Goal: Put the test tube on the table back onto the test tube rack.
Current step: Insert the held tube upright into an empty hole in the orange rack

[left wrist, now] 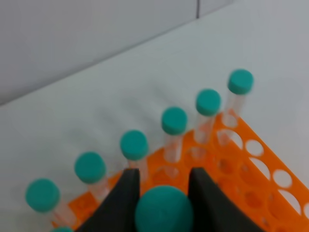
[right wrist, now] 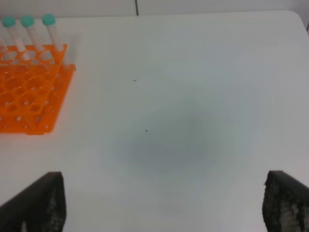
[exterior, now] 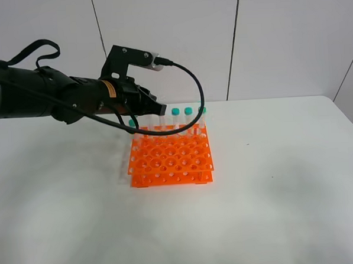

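Status, exterior high view: left arm comes in from the left edge, left gripper (exterior: 156, 109) over the back-left corner of the test tube rack (exterior: 171, 157), which sits centre frame on the table (exterior: 275, 209). Three teal-capped tubes (exterior: 188, 111) stand along the rack's back row to the right of the gripper, and one more cap shows just left of it. From here I cannot tell how the jaws stand or pick out anything held, since the gripper body covers that spot. Right arm is out of frame.

Left wrist view fills that in: left gripper (left wrist: 163, 181) has both black fingers (left wrist: 128, 198) clamped on the teal cap of the test tube (left wrist: 164, 210). The cap sits over the orange test tube rack (left wrist: 251, 159), one row in from a line of six capped tubes (left wrist: 174, 121) standing along the rack's far edge. The tube's body is hidden under its own cap, so I cannot tell whether the tip is in a hole. White table (left wrist: 120, 96) lies beyond the rack.

Right wrist view: right gripper (right wrist: 164, 203) has its fingertips (right wrist: 48, 198) wide apart with nothing between them, only bare table (right wrist: 193, 96) below. The test tube rack (right wrist: 29, 92) is well off to one side, three capped tubes (right wrist: 28, 21) visible at its corner. The left gripper and the held tube do not appear here.
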